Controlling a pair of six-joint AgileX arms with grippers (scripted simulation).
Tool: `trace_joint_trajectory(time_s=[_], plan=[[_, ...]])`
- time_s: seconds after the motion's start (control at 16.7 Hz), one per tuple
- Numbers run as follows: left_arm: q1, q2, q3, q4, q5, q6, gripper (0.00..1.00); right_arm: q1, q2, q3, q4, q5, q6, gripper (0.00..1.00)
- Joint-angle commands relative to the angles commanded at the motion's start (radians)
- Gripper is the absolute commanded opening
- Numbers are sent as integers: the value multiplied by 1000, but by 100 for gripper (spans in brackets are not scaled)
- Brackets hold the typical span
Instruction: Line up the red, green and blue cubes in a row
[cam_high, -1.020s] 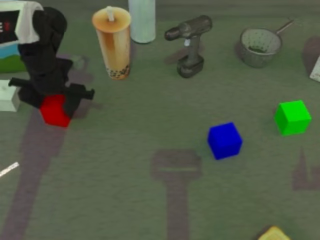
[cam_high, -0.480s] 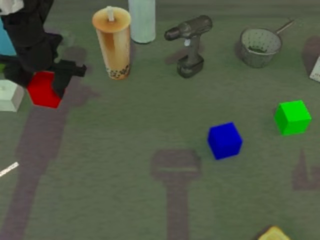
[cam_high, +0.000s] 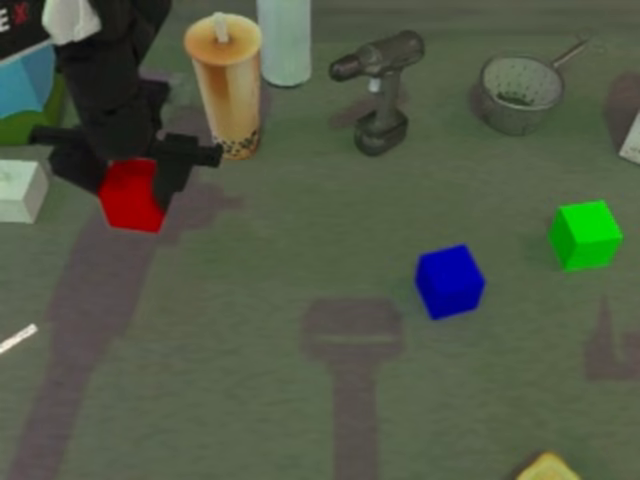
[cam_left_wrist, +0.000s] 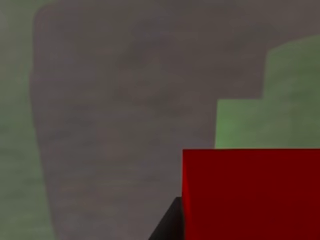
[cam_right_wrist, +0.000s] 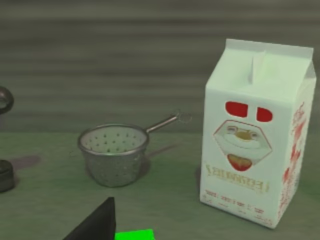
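The left gripper (cam_high: 128, 178), clamped on the red cube (cam_high: 130, 197) beside the bubble-tea cup (cam_high: 225, 85), should carry it level toward the blue cube (cam_high: 449, 281), avoiding that cup.

Bright red cube (cam_high: 130, 196) in my black left gripper (cam_high: 128, 172); deep blue cube (cam_high: 449, 281) at four o'clock, bright green cube (cam_high: 585, 235) beyond; white carton (cam_right_wrist: 257, 132) with red marks; tan cup (cam_high: 225, 85)

Milk carton (cam_right_wrist: 257, 132), just beside the metal strainer (cam_right_wrist: 114, 152): lines of print under its picture, mirrored and unreadable. No other legible text except red letters on the left arm.
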Motion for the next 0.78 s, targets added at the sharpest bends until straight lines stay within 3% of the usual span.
trace_joint_trajectory(time_s=[0.48, 0.78], plan=[[-362, -271, -360, 66, -11, -557, 0, 0, 0, 0, 0, 0, 0, 100], [-457, -357, -455, 95, -17, -671, 0, 0, 0, 0, 0, 0, 0, 100]])
